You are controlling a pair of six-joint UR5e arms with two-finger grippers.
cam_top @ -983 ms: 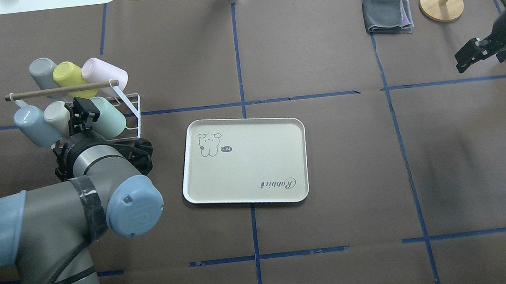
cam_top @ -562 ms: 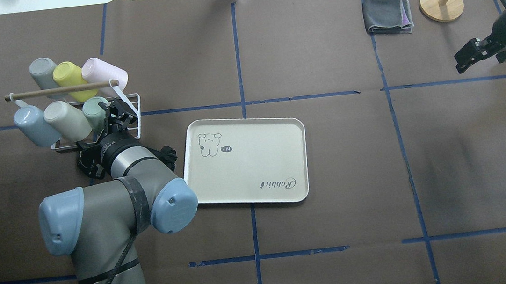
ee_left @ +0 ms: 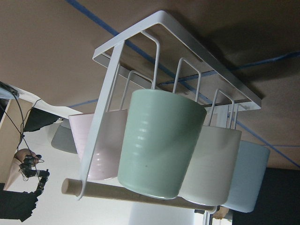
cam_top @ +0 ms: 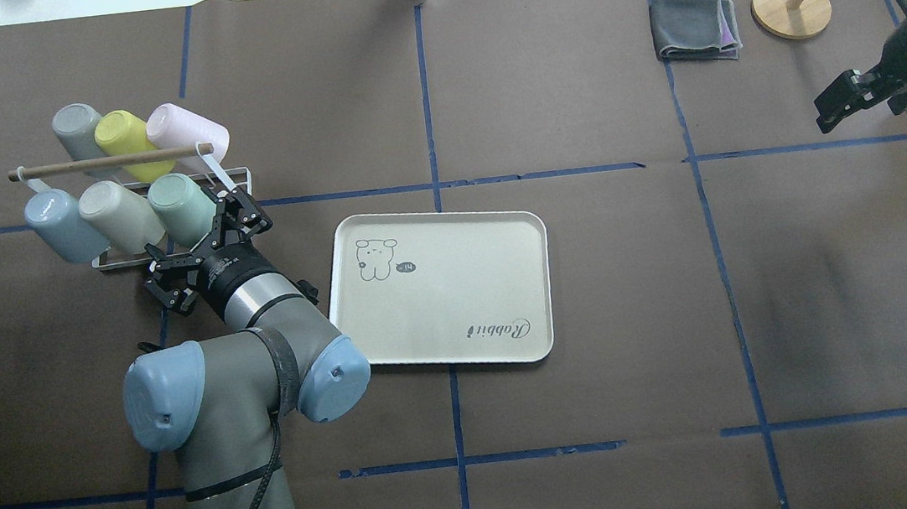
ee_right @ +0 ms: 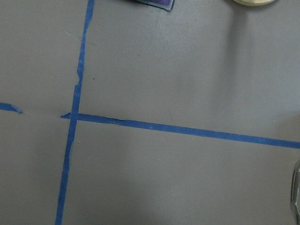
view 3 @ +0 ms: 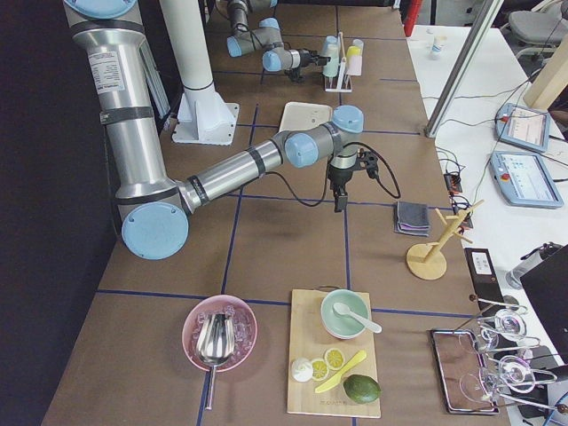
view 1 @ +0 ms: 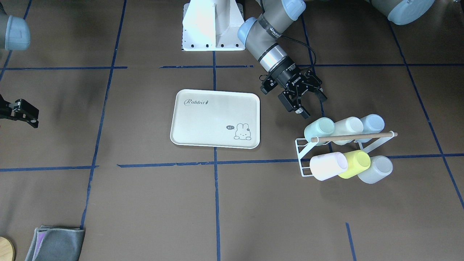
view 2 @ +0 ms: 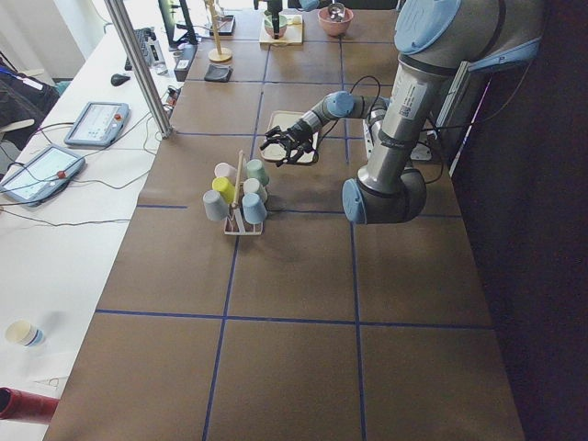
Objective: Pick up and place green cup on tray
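Observation:
The green cup [cam_top: 183, 205] lies tilted on a white wire rack [cam_top: 236, 176], at the right end of its near row. It also shows in the front view [view 1: 319, 128] and fills the left wrist view [ee_left: 159, 140]. My left gripper [cam_top: 197, 237] is open, its fingers spread wide just in front of the cup and not touching it; it also shows in the front view [view 1: 312, 106]. The cream tray [cam_top: 446, 340] lies flat and empty to the gripper's right. My right gripper [cam_top: 832, 107] hovers far right over bare table; it is open.
The rack also holds a cream cup [cam_top: 119, 214], a pale blue cup [cam_top: 58, 222], and grey, yellow-green [cam_top: 122, 133] and pink cups, under a wooden rod [cam_top: 107, 162]. A folded grey cloth [cam_top: 695, 25] and a wooden stand [cam_top: 790, 7] sit far right.
My left arm has swung right along the rack, from over the cream cup to the green cup. The gripper has turned, and its fingers now show spread wide. The right arm has not moved.

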